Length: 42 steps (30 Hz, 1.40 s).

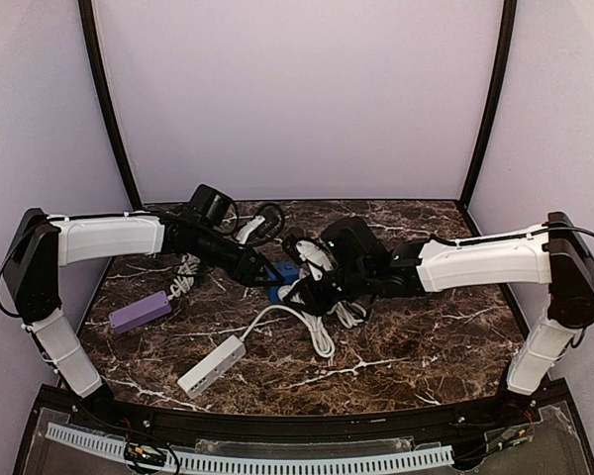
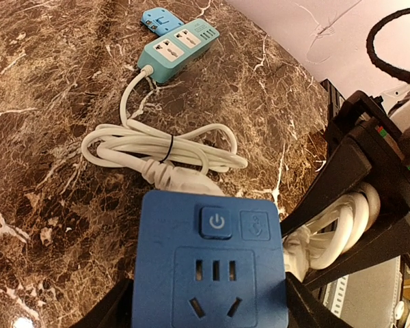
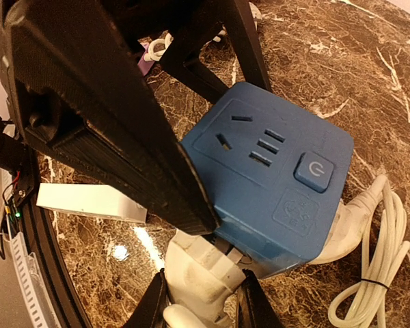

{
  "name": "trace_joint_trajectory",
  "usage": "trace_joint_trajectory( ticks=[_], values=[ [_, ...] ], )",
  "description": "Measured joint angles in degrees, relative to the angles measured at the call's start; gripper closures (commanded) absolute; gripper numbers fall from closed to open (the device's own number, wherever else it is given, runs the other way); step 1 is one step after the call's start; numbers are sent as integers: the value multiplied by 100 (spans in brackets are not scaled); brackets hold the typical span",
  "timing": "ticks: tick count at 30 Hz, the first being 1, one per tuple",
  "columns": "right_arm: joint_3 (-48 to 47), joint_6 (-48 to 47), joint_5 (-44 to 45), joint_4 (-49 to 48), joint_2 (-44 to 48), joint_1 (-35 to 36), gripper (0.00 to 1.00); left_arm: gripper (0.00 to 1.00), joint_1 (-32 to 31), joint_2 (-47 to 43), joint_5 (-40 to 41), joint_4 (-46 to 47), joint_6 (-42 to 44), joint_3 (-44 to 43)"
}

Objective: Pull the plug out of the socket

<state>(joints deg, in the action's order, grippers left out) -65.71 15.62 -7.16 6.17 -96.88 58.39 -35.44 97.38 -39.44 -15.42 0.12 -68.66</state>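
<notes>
The socket (image 2: 212, 266), a bright blue cube with a power button, is held well above the marble top at the middle of the table (image 1: 283, 278). My left gripper (image 2: 208, 311) is shut on it, one black finger pressed on each side. A white plug (image 3: 208, 270) sticks out of the cube's lower face. A little of its metal prongs shows in the gap between plug and cube. My right gripper (image 3: 201, 304) is shut on the plug body, right next to the left gripper's finger (image 3: 123, 123). In the top view the two grippers meet at the cube.
The plug's white cable (image 1: 322, 332) lies coiled in front of the cube. A teal power strip (image 2: 178, 51) with a small blue adapter (image 2: 160, 19) beside it lies further off. A purple power strip (image 1: 141, 312) and a white one (image 1: 211, 366) lie at front left.
</notes>
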Motion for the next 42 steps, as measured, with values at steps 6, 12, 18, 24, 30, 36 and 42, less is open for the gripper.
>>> trace_joint_trajectory(
  ticks=[6, 12, 18, 24, 30, 36, 42],
  values=[
    [61, 289, -494, -131, 0, -197, 100, 79, -13, -2, 28, 50, 48, 0],
    [105, 389, -695, -234, 0, -232, 100, 84, -13, -22, 28, 22, 52, -15],
    [184, 286, -634, -396, 2, -199, 100, 87, -15, -22, 94, -236, 90, -146],
    [181, 33, -184, -372, 2, 44, 100, 90, -9, -15, 103, -372, 98, -170],
    [72, -181, 439, -151, -15, 313, 100, 91, 46, 11, 15, -490, 116, -170],
    [24, -205, 636, -142, -33, 376, 100, 91, 136, 13, -94, -487, 149, -170],
    [0, -61, 651, -136, -33, 334, 100, 92, 155, 15, -125, -479, 170, -170]
  ],
)
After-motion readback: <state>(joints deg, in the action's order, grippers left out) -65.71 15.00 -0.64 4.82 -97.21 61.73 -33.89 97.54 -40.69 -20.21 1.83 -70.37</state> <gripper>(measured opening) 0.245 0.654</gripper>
